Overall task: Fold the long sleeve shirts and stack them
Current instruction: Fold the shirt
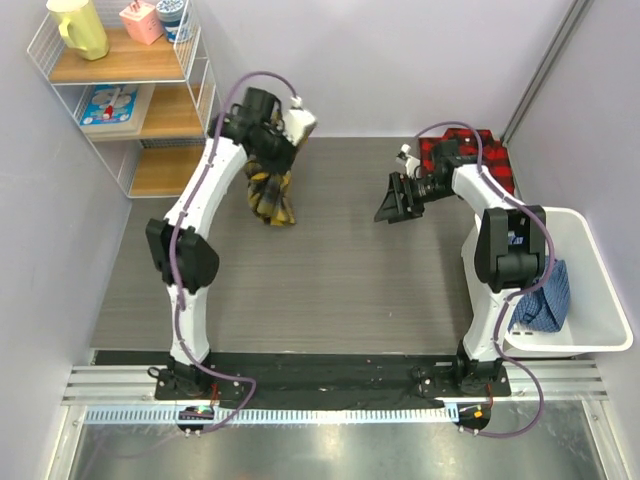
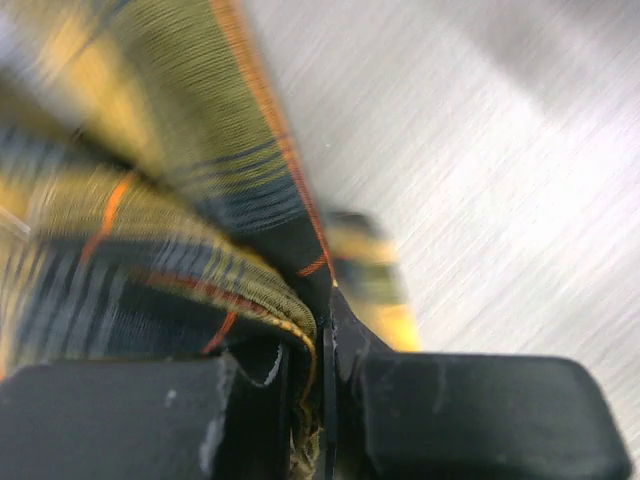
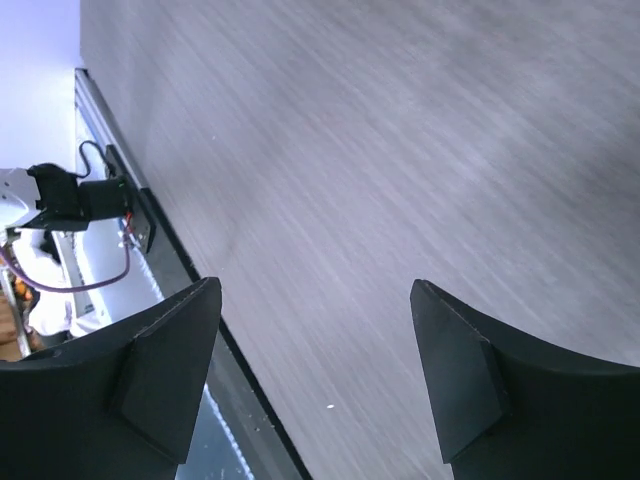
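Grey wood-grain tabletop [image 1: 330, 280] fills the scene. At its right edge sits a white plastic bin [image 1: 606, 300] holding a crumpled blue checked cloth [image 1: 548, 295]. A white wire shelf unit with wooden boards [image 1: 120, 110] stands at the far left, carrying a yellow jug [image 1: 80, 28] and a pink box [image 1: 142, 22].

The left gripper [image 2: 325, 400] pinches the yellow plaid flannel shirt [image 1: 270, 195], which hangs bunched over the far left-centre of the table. The right gripper [image 3: 315, 290] is spread wide above bare table, holding nothing. The red-and-black plaid shirt [image 1: 497, 150] lies in the far right corner, partly hidden behind the right arm.
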`<state>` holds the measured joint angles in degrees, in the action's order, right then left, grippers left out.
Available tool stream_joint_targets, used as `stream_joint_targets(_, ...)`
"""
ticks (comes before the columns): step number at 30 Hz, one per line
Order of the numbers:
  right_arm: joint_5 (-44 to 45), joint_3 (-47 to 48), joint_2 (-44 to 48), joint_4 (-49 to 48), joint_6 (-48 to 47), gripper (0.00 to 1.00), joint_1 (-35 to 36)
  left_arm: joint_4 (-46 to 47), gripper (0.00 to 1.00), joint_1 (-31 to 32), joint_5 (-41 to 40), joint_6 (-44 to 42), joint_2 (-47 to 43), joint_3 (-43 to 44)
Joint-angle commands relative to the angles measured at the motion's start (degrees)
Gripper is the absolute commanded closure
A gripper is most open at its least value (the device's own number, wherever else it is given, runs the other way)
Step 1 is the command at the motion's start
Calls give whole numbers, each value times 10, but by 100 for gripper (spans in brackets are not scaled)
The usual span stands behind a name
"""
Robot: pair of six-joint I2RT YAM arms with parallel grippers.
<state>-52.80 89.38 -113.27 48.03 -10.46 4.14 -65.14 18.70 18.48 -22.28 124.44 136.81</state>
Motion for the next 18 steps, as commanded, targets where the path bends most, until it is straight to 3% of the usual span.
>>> stream_joint_targets(1,-26,-37,29,-14,26,18,10,118,100,119,-206,-154,-137,-248)
stream_joint_targets(5,-26,-61,30,-29,37,18,9,143,100,214,-252,-163,-130,-336)
stream_joint_targets(14,10,-117,52,-16,12,18,-52,117,97,345,-187,-10,-54,-357)
stream_joint_targets(17,26,-118,65,23,-25,18,-69,96,76,351,-97,35,-53,-356)
stream_joint_targets(18,27,-116,69,42,-32,18,-69,90,63,350,-86,41,-61,-354)
